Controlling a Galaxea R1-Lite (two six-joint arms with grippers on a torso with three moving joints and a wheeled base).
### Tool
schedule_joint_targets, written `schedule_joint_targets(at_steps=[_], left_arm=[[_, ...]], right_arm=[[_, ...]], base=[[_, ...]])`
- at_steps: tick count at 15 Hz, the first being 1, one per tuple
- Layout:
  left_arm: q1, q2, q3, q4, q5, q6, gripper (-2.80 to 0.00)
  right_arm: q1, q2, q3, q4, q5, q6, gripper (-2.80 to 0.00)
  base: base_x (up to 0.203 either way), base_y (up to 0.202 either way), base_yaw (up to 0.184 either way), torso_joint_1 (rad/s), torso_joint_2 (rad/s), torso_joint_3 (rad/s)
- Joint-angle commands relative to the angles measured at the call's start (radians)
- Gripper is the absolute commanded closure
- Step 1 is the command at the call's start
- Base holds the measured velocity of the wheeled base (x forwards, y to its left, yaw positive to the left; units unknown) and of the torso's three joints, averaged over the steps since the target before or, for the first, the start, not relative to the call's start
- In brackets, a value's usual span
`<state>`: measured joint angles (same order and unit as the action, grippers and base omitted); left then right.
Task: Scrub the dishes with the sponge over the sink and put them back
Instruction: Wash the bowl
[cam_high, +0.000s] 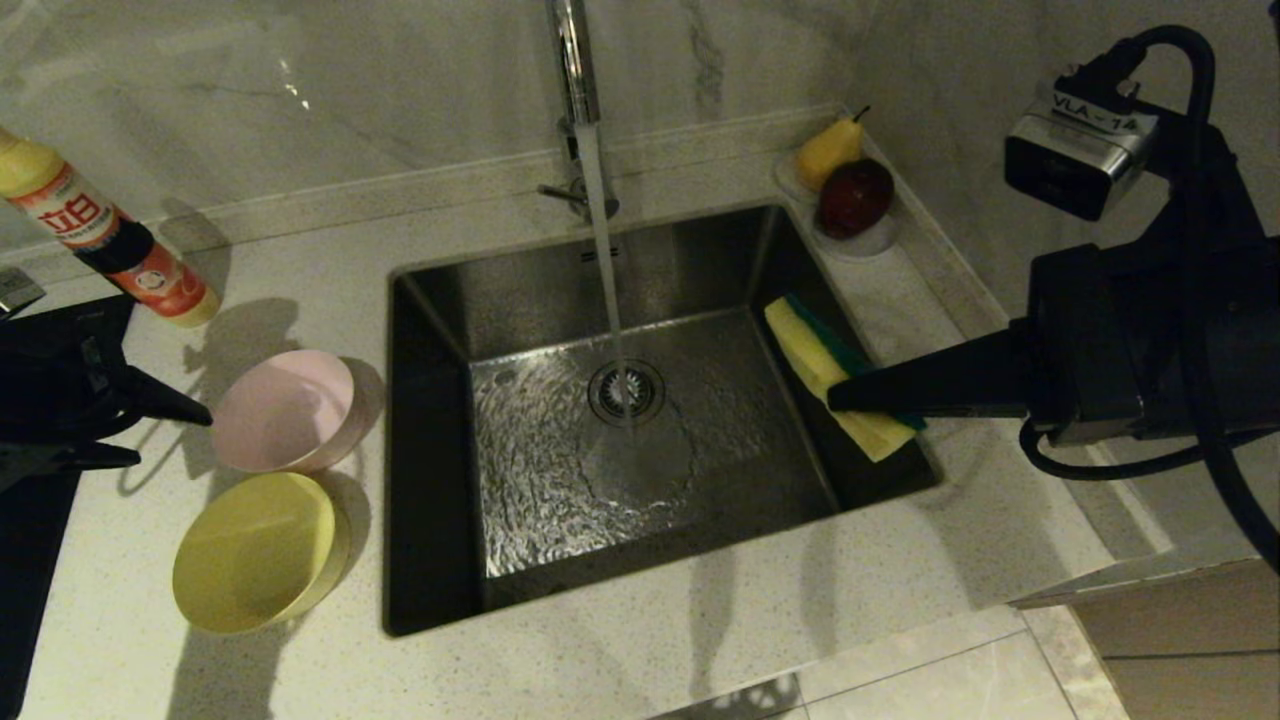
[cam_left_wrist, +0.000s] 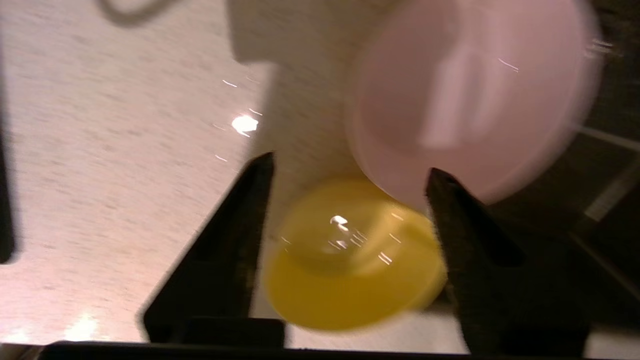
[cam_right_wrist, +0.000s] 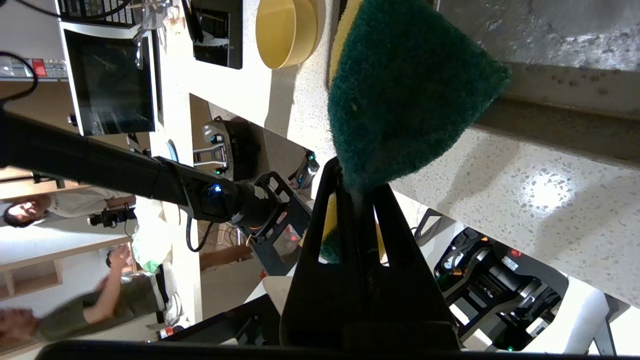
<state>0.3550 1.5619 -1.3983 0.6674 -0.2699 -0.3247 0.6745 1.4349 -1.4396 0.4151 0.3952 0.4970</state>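
Note:
Two of the dishes sit on the counter left of the sink (cam_high: 560, 280): a pale pink bowl (cam_high: 285, 410) and, nearer the front, a yellow bowl (cam_high: 255, 550). My left gripper (cam_high: 170, 438) hovers just left of the pink bowl, open and holding nothing. In the left wrist view the yellow bowl (cam_left_wrist: 350, 260) and the pink bowl (cam_left_wrist: 470, 100) lie beyond the spread gripper (cam_left_wrist: 351, 164), and neither is touched. My right gripper (cam_high: 835, 400) is shut on the sponge (cam_high: 835, 375), yellow foam with a green face, at the sink's right wall. The green face (cam_right_wrist: 400, 90) sticks out past the right gripper (cam_right_wrist: 356, 175).
Water runs from the faucet (cam_high: 572, 60) onto the drain strainer (cam_high: 626, 392). A detergent bottle (cam_high: 100, 235) lies at the back left. A pear and a red apple rest on a small dish (cam_high: 850, 190) at the back right. A black surface (cam_high: 30, 560) borders the counter's left.

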Motion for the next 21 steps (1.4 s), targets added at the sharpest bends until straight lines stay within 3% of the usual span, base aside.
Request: schedule_joint_targets(at_steps=[1, 10, 15, 21], left_arm=[[-0.002, 0.044, 0.009, -0.014, 0.050, -0.001, -2.80], [-0.052, 0.085, 0.043, -0.095, 0.083, -0.002, -2.80], [-0.076, 0.179, 0.044, -0.200, 0.206, -0.080, -2.80], [-0.080, 0.179, 0.036, -0.200, 0.207, -0.108, -2.80]], right_arm=[[0.000, 0.006, -0.002, 0.002, 0.002, 0.003, 0.00], [0.000, 0.001, -0.005, 0.002, 0.001, 0.008, 0.00], [-0.003, 0.000, -0.002, 0.002, 0.002, 0.008, 0.00], [-0.005, -0.006, -0.001, 0.002, 0.004, 0.009, 0.00]], base=[[0.000, 0.000, 0.000, 0.000, 0.00, 0.000], [0.000, 0.000, 0.000, 0.000, 0.00, 0.000], [0.000, 0.000, 0.000, 0.000, 0.00, 0.000], [0.000, 0.000, 0.000, 0.000, 0.00, 0.000]])
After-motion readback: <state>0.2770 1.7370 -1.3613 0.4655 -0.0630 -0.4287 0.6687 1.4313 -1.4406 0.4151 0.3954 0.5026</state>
